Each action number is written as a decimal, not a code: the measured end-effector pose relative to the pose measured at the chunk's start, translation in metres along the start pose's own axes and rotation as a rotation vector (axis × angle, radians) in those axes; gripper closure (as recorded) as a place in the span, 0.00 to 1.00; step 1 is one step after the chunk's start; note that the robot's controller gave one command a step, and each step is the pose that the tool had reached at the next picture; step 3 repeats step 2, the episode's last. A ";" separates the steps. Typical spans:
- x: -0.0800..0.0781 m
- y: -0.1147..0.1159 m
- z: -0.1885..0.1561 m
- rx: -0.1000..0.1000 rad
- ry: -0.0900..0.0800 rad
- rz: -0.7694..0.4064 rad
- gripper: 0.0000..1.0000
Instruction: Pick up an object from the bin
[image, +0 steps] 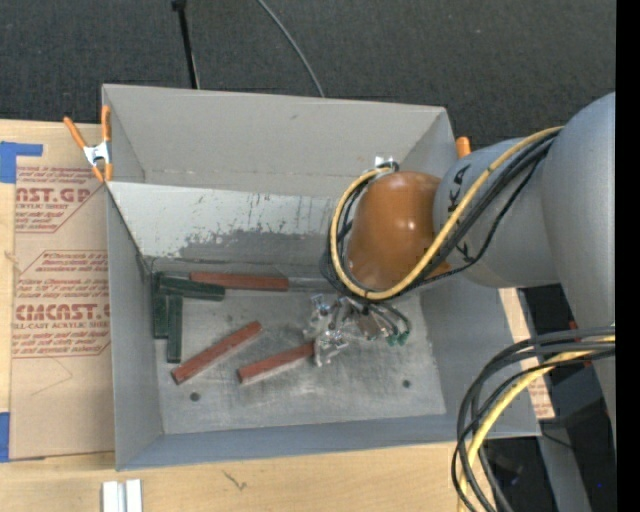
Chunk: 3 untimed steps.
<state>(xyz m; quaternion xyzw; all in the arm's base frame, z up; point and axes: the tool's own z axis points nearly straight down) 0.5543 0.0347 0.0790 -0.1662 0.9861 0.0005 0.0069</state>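
Camera view: the arm comes in from the right, with its orange wrist cover (390, 232) over the right half of the grey bin (130, 300). The end effector (326, 338) sits low, near the bin floor, at the right-hand end of a reddish-brown flat stick (272, 367) that lies slanted in the middle of the floor. I cannot tell whether the end effector is released or clenched, nor whether it already touches the stick, because its metal parts overlap from this angle.

A second stick (215, 352) of the same colour lies just to the left on a similar slant, apart from the first. A third stick (240, 282) runs along the foot of the back wall. Dark green angle pieces (170, 315) lie in the left corner, well away.

The step in hand looks like a grasp on the near stick's end. To do it well, the end effector should go right down to the metal floor, since the stick is thin and flat and easy to skate over. It should clench across the narrow width, not along the length. A hold at the very end will probably let the stick droop, so a bite further toward its middle seems safer, followed by a straight lift clear of the neighbouring stick
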 end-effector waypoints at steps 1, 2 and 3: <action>0.000 0.000 0.000 0.000 0.000 0.000 1.00; -0.014 0.013 -0.202 -0.002 0.014 -0.084 1.00; -0.014 0.013 -0.202 -0.002 0.014 -0.084 1.00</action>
